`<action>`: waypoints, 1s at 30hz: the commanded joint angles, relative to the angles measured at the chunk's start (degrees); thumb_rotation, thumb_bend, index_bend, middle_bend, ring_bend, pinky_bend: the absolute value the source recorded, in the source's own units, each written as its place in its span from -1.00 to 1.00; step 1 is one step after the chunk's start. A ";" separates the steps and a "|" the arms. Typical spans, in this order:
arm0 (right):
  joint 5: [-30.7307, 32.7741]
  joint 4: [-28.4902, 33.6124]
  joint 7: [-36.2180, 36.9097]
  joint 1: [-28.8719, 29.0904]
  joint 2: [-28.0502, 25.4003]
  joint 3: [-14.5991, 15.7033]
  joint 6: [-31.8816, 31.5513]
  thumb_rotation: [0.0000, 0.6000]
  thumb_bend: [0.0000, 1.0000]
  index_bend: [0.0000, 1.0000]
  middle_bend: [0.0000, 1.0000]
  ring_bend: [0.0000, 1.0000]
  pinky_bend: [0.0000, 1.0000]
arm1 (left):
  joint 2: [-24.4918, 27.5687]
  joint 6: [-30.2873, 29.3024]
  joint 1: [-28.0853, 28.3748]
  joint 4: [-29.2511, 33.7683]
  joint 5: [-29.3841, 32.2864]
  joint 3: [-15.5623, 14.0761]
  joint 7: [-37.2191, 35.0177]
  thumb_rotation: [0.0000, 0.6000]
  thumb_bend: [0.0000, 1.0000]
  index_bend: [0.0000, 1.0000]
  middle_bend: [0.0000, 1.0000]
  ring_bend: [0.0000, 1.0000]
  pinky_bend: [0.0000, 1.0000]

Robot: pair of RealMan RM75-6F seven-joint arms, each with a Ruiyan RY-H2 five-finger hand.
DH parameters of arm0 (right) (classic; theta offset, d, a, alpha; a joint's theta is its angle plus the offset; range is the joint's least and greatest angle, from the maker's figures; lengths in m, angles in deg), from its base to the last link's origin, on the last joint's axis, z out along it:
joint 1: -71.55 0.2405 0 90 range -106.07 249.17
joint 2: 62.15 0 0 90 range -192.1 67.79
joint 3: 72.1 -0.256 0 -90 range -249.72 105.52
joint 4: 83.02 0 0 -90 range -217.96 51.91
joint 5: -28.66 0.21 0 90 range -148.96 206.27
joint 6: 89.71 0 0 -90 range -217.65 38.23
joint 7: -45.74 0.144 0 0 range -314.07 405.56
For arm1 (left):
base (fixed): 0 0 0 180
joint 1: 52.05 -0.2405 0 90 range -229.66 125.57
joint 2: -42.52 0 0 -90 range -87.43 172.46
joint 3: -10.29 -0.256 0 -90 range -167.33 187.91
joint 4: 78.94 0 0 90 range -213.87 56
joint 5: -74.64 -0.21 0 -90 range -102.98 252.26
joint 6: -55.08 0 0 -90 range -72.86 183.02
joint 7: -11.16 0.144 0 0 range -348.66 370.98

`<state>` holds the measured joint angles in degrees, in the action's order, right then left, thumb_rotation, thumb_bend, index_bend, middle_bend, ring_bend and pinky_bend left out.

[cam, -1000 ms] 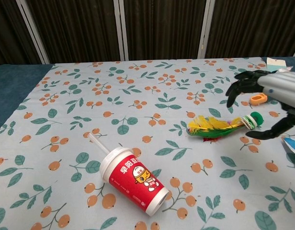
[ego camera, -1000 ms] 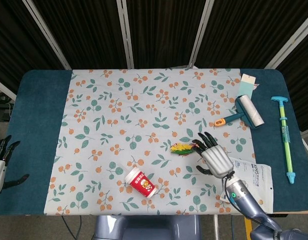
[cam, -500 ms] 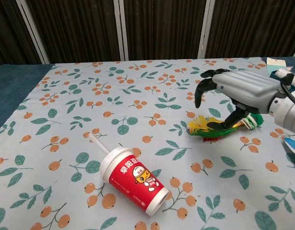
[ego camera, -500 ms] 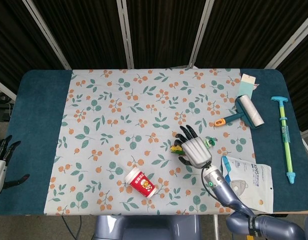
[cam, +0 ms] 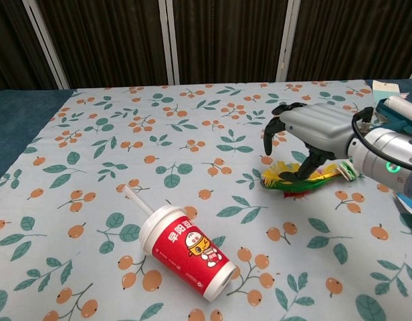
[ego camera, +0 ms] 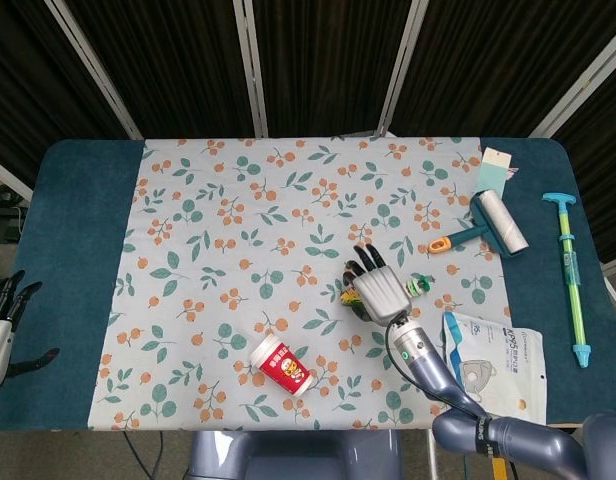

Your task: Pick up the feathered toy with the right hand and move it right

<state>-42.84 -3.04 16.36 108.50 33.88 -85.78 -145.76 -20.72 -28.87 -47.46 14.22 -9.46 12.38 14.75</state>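
The feathered toy [cam: 296, 182] lies flat on the floral cloth, yellow, green and red feathers pointing left and its green base [ego camera: 418, 287] pointing right. My right hand [cam: 314, 128] hovers over the feathers, palm down and fingers spread and curved; the thumb reaches down to the feathers, but nothing is gripped. From the head view, this hand [ego camera: 376, 290] hides most of the toy. My left hand [ego camera: 3, 322] hangs off the table's left edge, fingers apart and holding nothing.
A red paper cup [cam: 186, 251] with a straw lies on its side, front left of the toy. To the right are a lint roller [ego camera: 498, 222], a packet of masks [ego camera: 493, 360] and a long teal pump [ego camera: 570, 275]. A paper tag [ego camera: 496, 167] lies at the back right.
My right hand has moved left from beside the toy's base to over its feathers and come lower. The toy, the cup and the left hand have stayed put.
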 commanded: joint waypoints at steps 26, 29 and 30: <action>6.02 -7.81 -2.90 3.57 6.59 0.77 0.33 1.00 -0.41 0.11 -0.42 -1.00 -1.00 | 0.22 0.64 0.35 0.27 0.26 0.02 0.15 0.84 -0.70 -0.75 -1.00 -1.00 -1.00; 5.89 -7.71 -2.52 3.65 6.65 0.85 0.09 1.00 -0.34 0.14 -0.39 -1.00 -1.00 | 0.24 0.64 0.36 0.28 0.25 0.01 0.17 0.84 -0.70 -0.75 -1.00 -1.00 -1.00; 5.86 -7.66 -2.42 3.67 6.67 0.89 0.02 1.00 -0.30 0.16 -0.38 -1.00 -1.00 | 0.23 0.63 0.37 0.28 0.25 0.01 0.21 0.84 -0.70 -0.75 -1.00 -1.00 -1.00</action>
<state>-36.96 -10.73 13.90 112.15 40.53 -84.91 -145.71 -20.49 -28.23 -47.10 14.50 -9.21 12.39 14.95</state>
